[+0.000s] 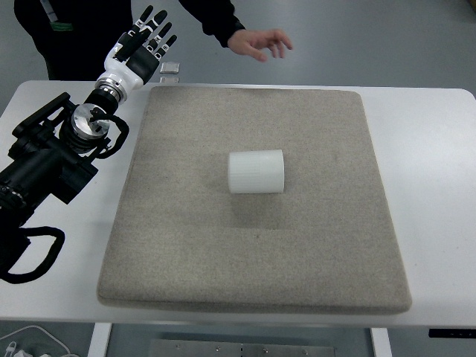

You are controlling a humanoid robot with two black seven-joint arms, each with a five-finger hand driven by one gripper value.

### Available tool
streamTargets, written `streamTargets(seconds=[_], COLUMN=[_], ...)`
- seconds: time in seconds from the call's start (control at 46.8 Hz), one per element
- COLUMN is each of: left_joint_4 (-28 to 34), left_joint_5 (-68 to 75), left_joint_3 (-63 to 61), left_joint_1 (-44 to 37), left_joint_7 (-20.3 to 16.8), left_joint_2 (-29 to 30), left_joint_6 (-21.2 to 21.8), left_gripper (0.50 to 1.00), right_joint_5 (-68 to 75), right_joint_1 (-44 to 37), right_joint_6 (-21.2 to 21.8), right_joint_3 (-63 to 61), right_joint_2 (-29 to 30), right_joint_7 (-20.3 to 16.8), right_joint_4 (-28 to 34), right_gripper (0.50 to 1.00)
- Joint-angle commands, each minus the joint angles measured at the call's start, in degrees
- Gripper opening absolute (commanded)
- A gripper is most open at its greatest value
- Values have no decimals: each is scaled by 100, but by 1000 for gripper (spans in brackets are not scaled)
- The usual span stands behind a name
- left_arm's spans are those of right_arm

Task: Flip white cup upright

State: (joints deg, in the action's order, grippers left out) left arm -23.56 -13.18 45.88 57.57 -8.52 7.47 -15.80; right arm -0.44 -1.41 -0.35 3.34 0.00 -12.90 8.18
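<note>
The white cup (pixel 256 172) lies on its side near the middle of the grey mat (pixel 178 253), so nothing of the flip is done yet. The left hand (pixel 141 46) hovers well away past the mat's far left corner, fingers spread and empty. A person's hand (pixel 260 43) hangs beyond the tabletop (pixel 431 149); nothing blocks the cup.

A white cup (pixel 256 172) is lying on its side mid-mat (pixel 223 260), with bare mat lying open all around it. A person's hand (pixel 260 43) is hovering beyond the mat's far edge.
</note>
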Motion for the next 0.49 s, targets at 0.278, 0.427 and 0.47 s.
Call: streamTargets(seconds=[0.278, 0.427, 0.47], left_joint_4=[-9, 18, 35], left_joint_5=[8, 0, 0], left_joint_3=[-9, -9, -17], left_joint_1=[17, 44, 44], left_joint_7=[0, 0, 0], left_joint_2=[8, 61, 61], left_joint_6=[-2, -2, -2], left_gripper=[994, 994, 994], right_joint_5=[0, 0, 0], right_joint_1=[0, 0, 0], right_joint_6=[0, 0, 0], right_joint_3=[0, 0, 0], right_joint_2=[0, 0, 0], right_joint_7=[7, -2, -2], right_joint_4=[0, 0, 0], right_gripper=[930, 930, 930])
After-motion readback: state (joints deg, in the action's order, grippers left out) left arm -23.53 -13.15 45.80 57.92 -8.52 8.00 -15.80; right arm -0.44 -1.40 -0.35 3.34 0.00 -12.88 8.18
